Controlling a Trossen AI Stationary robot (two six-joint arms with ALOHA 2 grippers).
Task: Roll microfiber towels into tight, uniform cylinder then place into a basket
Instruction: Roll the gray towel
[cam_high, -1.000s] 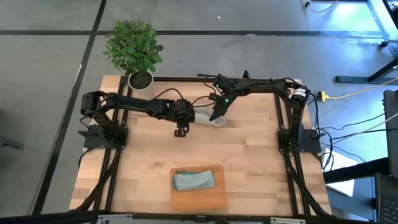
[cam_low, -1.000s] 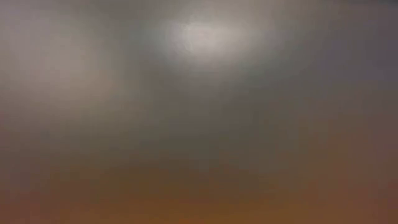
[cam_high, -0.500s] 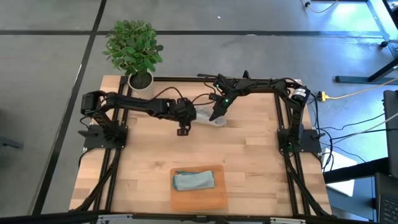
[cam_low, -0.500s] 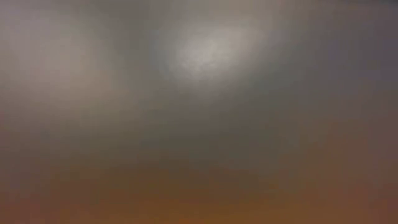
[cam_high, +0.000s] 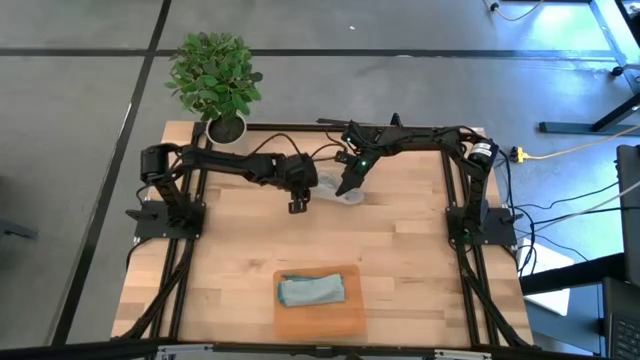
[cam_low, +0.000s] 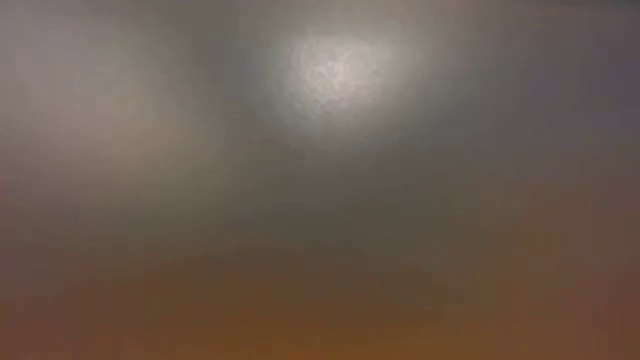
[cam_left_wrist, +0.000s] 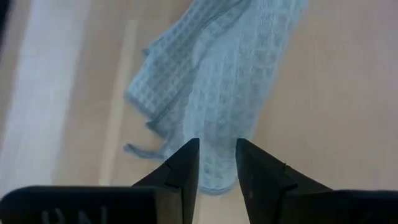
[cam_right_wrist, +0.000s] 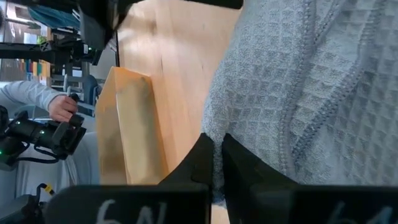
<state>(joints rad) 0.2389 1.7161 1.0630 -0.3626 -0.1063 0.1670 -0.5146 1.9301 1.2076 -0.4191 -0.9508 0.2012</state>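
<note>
We see the grey towel (cam_high: 335, 189) lying crumpled near the table's (cam_high: 420, 280) far edge, at about twelve o'clock from the basket (cam_high: 318, 312). Our right gripper (cam_high: 347, 187) is clamped on its edge, fingers nearly together. Our left gripper (cam_high: 299, 206) hangs just beside the towel at its nine o'clock, fingers slightly apart, empty. The blue towel (cam_high: 311, 289) lies in the basket.

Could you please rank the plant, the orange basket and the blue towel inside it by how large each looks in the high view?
1. Plant, though its height brings it nearer the camera.
2. Basket.
3. Blue towel.
</note>
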